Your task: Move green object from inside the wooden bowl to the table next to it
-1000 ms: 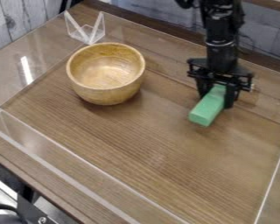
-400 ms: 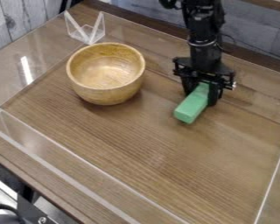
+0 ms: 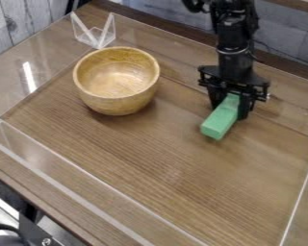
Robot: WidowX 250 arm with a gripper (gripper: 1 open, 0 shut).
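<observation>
While the wood-grain table point(image 3: 157, 178) is left bare in front of the wooden bowl point(image 3: 115, 81), the green object point(image 3: 221, 117) is seen beyond that stretch, outside the bowl and well apart from its right side; its far end is gripped by the black pincer point(image 3: 230, 100), closed on it; whether the table is touched by it cannot be told.
</observation>
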